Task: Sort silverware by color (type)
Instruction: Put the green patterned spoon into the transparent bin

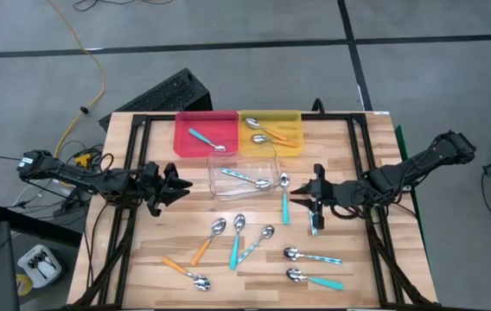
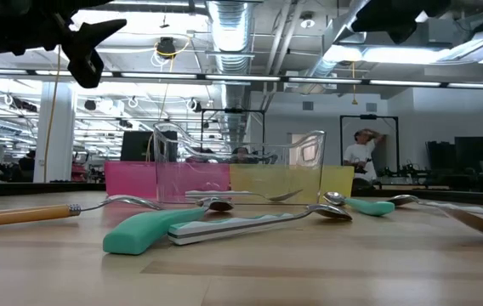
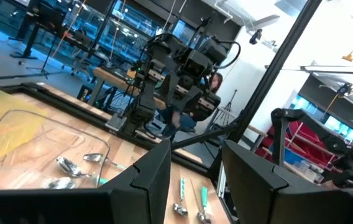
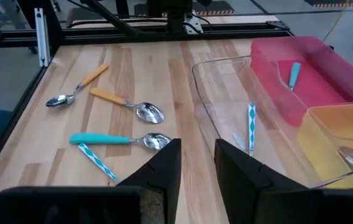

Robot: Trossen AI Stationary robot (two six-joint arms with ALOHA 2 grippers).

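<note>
A: Start at the near edge of the bench (image 1: 142, 250). What lies there?

B: You have loose spoons (image 1: 237, 242) waiting: orange-handled ones toward the left arm's side, teal and striped pale-blue ones toward the right. They are scattered, not grouped, so I judge most of the sorting is not yet done.

A: And the arms?

B: Your left gripper (image 1: 179, 183) hovers mid-bench beside the clear tray (image 1: 270, 154), with your right gripper (image 1: 315, 197) opposite it on the tray's other side. Each wrist view shows its own fingers partly apart with nothing between them, so both are empty. They sit either side of the trays, probably so each can reach its own share of spoons.

A: Farther back?

B: The clear tray holds a striped pale-blue spoon (image 1: 247, 179). Behind it, the red tray (image 1: 195, 117) holds a teal spoon (image 1: 204, 138) and the yellow tray (image 1: 271, 117) two orange ones (image 1: 267, 132). One colour per tray, as the task wants.

A: What does one view give that another doesn't?

B: The high view shows you which tray holds which spoon. The low view hides that behind the tray walls, but shows the spoons lying flat on the wood, and a person standing far off in the room.
</note>
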